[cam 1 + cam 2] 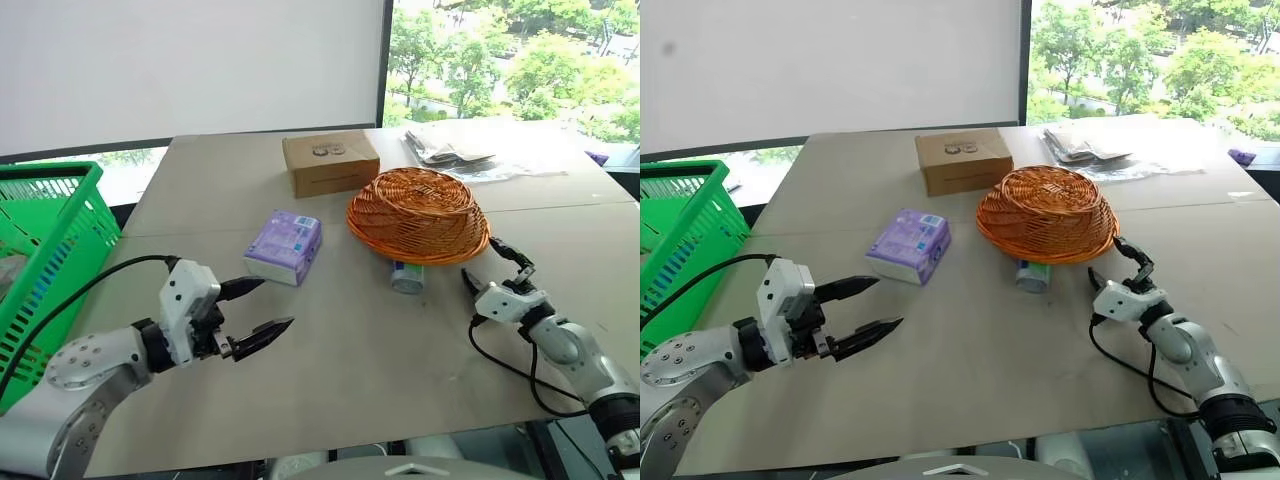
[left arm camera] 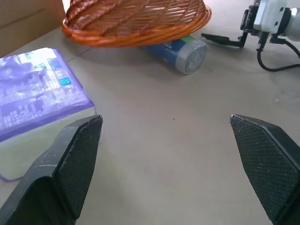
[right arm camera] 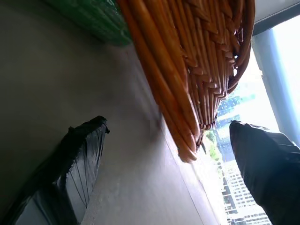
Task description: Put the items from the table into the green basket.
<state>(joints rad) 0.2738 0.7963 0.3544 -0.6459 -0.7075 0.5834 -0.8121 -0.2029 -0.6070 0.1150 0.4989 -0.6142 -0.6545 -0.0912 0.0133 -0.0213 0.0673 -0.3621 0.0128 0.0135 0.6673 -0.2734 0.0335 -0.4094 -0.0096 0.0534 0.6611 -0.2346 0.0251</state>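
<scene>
The left gripper hangs over the desk at about eight o'clock in the head view, its forearm coming in low from the near left corner and its two black, tapered fingers aimed toward the middle of the desk. Its jaws are spread wide and pinch nothing. The right gripper reaches in from about four o'clock, held nearly level, with the rim of the orange wicker basket between its tips. Its jaws are likewise spread; whether a fingertip actually touches the rim is hard to judge.

Several items lie on the desk. One tissue pack, a soft purple-and-white rectangular packet in glossy film, rests flat near the centre, just past the left gripper. One bottle, a green-and-white cylinder with a white end, lies on its side, partly tucked under the near rim of the orange wicker basket.

That one wicker basket is a round woven bowl turned upside down, with its rim propped on the bottle. One brown cardboard box stands behind it at about twelve o'clock, and some crumpled clear plastic wrapping lies at about one o'clock.

The one green basket, bright plastic with slotted lattice sides and a thick rim, stands off the desk's left edge at nine o'clock.
</scene>
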